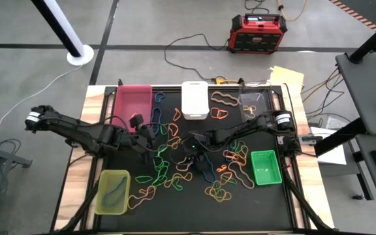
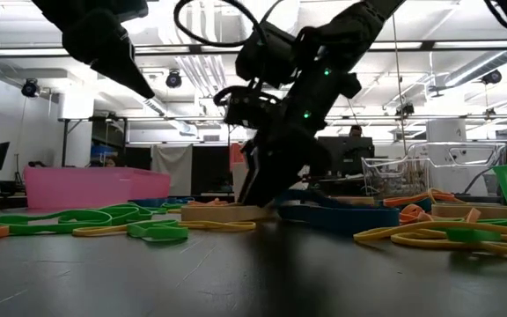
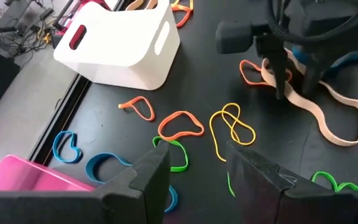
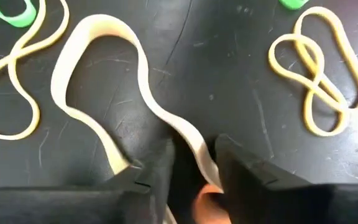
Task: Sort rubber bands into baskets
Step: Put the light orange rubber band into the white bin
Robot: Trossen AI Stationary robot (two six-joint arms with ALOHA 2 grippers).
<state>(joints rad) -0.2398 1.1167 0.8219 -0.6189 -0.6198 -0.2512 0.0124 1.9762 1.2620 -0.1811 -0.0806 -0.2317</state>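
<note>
Fingers of my right gripper point(image 4: 192, 165) straddle the tan rubber band point(image 4: 104, 81) mid-table, narrowed around it but not clamped. An orange band point(image 4: 207, 202) beneath might come up too. Left gripper point(image 3: 194, 168) hovers open nearby.

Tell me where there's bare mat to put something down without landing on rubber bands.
Bare mat lies along the near edge, right of the yellow-green basket and below the bright green basket. A smaller patch sits between the pink basket and the yellow-green one. The middle is crowded with rubber bands and both grippers.
</note>
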